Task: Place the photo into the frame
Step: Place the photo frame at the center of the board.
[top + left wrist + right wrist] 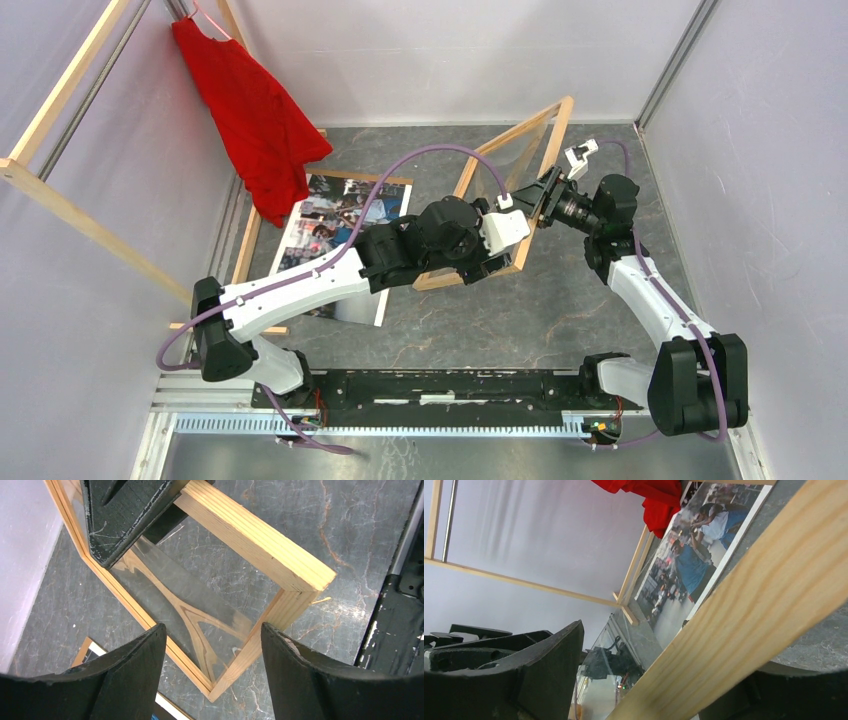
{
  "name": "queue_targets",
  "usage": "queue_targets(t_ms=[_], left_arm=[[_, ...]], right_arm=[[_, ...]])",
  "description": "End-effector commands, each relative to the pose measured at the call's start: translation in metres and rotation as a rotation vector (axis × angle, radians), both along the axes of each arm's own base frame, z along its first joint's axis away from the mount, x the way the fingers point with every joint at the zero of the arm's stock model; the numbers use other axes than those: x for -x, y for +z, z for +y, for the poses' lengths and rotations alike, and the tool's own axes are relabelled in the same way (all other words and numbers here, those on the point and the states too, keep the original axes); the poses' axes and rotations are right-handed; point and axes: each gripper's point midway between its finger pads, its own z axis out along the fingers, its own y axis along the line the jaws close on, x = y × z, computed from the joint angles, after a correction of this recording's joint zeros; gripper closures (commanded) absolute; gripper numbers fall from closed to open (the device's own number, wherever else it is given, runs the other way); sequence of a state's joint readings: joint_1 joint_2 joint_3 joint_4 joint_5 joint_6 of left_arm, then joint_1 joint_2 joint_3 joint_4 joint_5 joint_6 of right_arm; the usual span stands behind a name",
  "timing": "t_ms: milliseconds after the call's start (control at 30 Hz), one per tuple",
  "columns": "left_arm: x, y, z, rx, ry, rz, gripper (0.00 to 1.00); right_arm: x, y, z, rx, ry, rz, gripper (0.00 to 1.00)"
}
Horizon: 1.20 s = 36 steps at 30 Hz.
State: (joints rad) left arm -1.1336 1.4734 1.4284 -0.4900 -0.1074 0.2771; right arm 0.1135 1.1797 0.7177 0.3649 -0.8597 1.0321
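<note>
Over the grey marbled desk (560, 310), the right fingers (544, 670) clamp the frame (250, 535) by one bar, tilting it up. The left fingers (320, 680) gape empty near its lower corner. The photo (325, 215) lies flat, well left. The frame is likely being positioned; next, lower it steadily.

Top camera looks down from behind — both wrist cameras sit close (sharing the frame (260, 540)).
</note>
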Motion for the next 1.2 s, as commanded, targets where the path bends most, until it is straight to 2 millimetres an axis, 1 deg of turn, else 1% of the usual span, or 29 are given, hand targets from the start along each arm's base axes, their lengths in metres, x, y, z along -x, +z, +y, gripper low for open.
queue_targets(t_ms=[0, 100, 233, 367, 600, 667, 767, 800, 867, 933, 1067, 1167], left_arm=[[-0.013, 0.012, -0.001, 0.025, 0.013, -0.092, 0.25], [-0.018, 0.010, 0.001, 0.019, 0.027, -0.099, 0.28], [-0.030, 0.005, 0.006, -0.004, 0.098, -0.128, 0.34], [-0.040, 0.011, 0.010, 0.024, 0.170, -0.151, 0.40], [-0.035, 0.014, 0.011, 0.092, 0.195, -0.108, 0.48], [-0.035, 0.015, 0.010, 0.106, 0.204, -0.103, 0.52], [-0.037, 0.016, 0.012, 0.110, 0.225, -0.102, 0.60], [-0.037, 0.014, 0.013, 0.104, 0.226, -0.100, 0.65], [-0.036, 0.009, 0.014, 0.082, 0.224, -0.092, 0.80], [-0.036, 0.003, 0.018, 0.068, 0.244, -0.074, 0.90], [-0.036, -0.003, 0.023, 0.068, 0.265, -0.036, 0.97], [-0.039, -0.008, 0.026, 0.066, 0.292, -0.004, 0.98]], right_arm=[[0.002, 0.004, 0.002, 0.031, 0.030, -0.073, 0.22], [0.004, -0.001, 0.002, 0.033, 0.036, -0.064, 0.22], [0.005, -0.004, 0.002, 0.037, 0.040, -0.059, 0.22], [0.005, -0.008, 0.001, 0.047, 0.040, -0.054, 0.23], [0.006, -0.014, -0.003, 0.060, 0.036, -0.045, 0.20], [0.006, -0.016, -0.004, 0.065, 0.034, -0.043, 0.20], [0.008, -0.019, -0.007, 0.066, 0.031, -0.038, 0.19], [0.008, -0.021, -0.008, 0.068, 0.028, -0.033, 0.18], [0.008, -0.024, -0.012, 0.071, 0.024, -0.027, 0.17], [0.009, -0.027, -0.016, 0.075, 0.016, -0.023, 0.16], [0.013, -0.036, -0.023, 0.082, 0.005, -0.004, 0.15], [0.017, -0.045, -0.026, 0.084, 0.002, 0.012, 0.15]])
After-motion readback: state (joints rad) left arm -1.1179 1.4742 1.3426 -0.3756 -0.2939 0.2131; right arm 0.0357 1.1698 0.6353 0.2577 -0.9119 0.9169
